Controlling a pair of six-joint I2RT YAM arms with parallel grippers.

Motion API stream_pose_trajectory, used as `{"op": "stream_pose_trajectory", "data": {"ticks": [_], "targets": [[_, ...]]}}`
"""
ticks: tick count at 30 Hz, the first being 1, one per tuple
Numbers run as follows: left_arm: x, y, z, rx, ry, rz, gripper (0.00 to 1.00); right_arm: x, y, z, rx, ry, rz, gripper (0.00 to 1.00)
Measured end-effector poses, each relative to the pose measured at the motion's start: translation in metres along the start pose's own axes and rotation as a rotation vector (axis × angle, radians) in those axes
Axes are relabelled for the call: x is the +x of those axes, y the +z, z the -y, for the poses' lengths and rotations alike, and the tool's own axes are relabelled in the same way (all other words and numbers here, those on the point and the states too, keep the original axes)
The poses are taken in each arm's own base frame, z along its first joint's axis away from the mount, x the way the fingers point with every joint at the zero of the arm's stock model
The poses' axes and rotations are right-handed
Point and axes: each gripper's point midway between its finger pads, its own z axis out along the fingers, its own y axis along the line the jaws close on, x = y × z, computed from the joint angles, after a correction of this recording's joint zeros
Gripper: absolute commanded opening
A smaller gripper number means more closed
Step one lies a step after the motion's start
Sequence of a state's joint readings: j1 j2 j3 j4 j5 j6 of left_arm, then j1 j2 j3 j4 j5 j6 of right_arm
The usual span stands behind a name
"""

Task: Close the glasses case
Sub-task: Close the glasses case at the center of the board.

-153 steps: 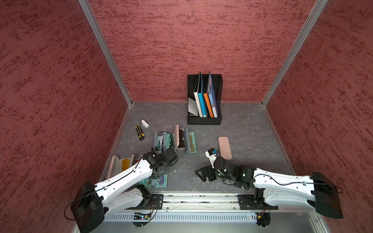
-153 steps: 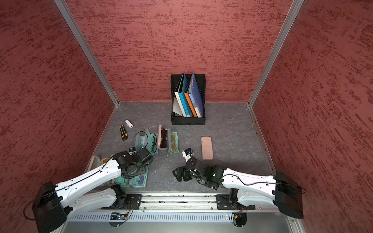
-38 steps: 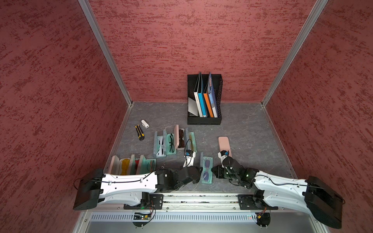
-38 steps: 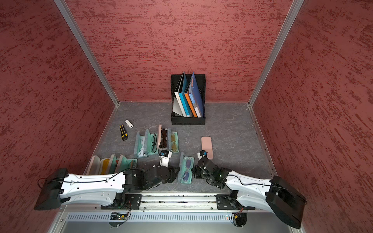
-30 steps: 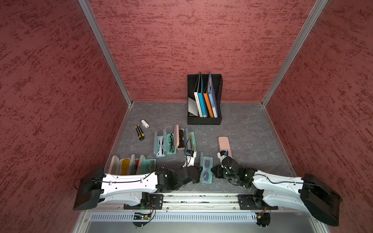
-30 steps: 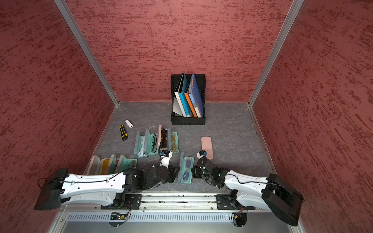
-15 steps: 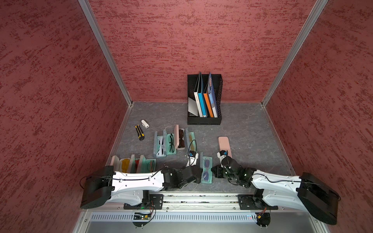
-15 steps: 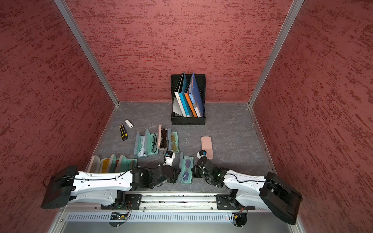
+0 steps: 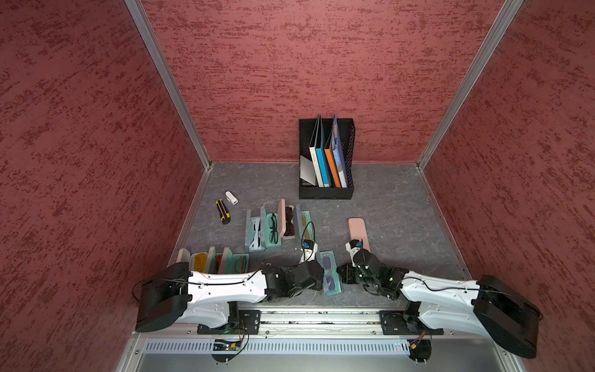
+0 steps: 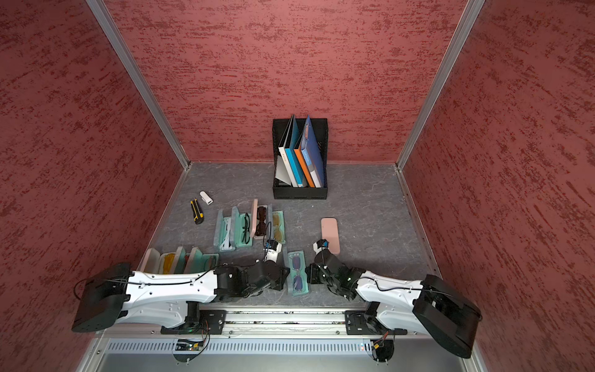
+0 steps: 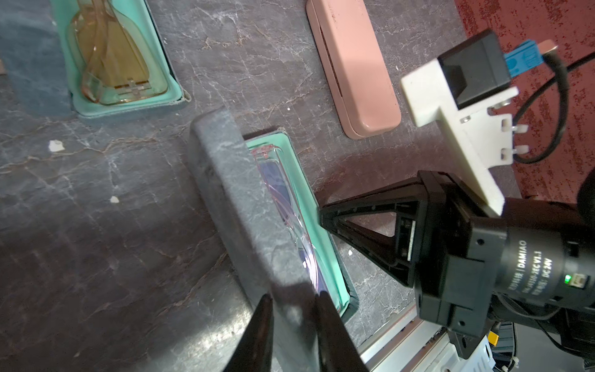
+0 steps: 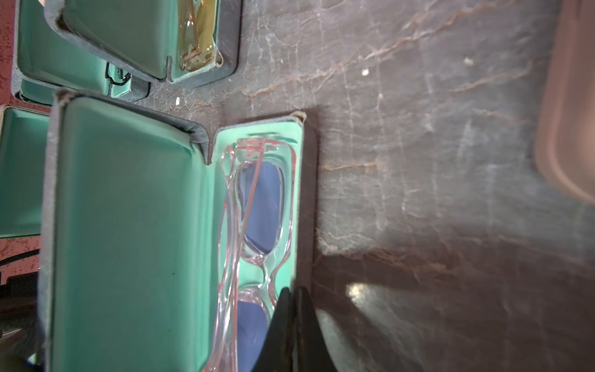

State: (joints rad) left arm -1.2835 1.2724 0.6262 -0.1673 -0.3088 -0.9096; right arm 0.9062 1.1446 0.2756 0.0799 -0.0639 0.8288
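The glasses case (image 9: 332, 281) (image 10: 298, 273) lies open near the front middle, grey outside and teal inside. Pink-framed glasses (image 12: 260, 206) with blue lenses lie in its tray. Its lid (image 11: 238, 199) (image 12: 128, 225) stands roughly upright along the tray's left side. My left gripper (image 11: 293, 309) (image 9: 319, 276) is closing on the lid's near end, one finger on each face. My right gripper (image 12: 293, 298) (image 9: 340, 277) is shut on the tray's right wall (image 12: 307, 193), one finger inside and one outside.
A closed pink case (image 9: 358, 230) lies just behind my right wrist. Several open cases (image 9: 273, 228) sit mid-left and more (image 9: 219, 262) at the front left. A black file holder (image 9: 325, 161) stands at the back. A utility knife (image 9: 222, 212) lies left.
The left arm has reached a little further right and its fingers have narrowed onto the lid. The right gripper has shut on the tray's wall. The case has moved right.
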Motion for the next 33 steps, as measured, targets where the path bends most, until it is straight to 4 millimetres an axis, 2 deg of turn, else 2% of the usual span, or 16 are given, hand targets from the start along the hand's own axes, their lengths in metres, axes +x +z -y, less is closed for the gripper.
{"op": "stream_pose_trajectory", "data": {"ticks": [12,33], "targets": [[-0.003,0.010,0.013,0.017,-0.007,-0.005,0.13,0.000,0.000,0.000,0.001,-0.013,-0.001,0.07],[-0.003,0.017,0.019,0.029,-0.012,-0.002,0.13,0.000,-0.001,0.000,-0.003,-0.017,0.002,0.06]]}}
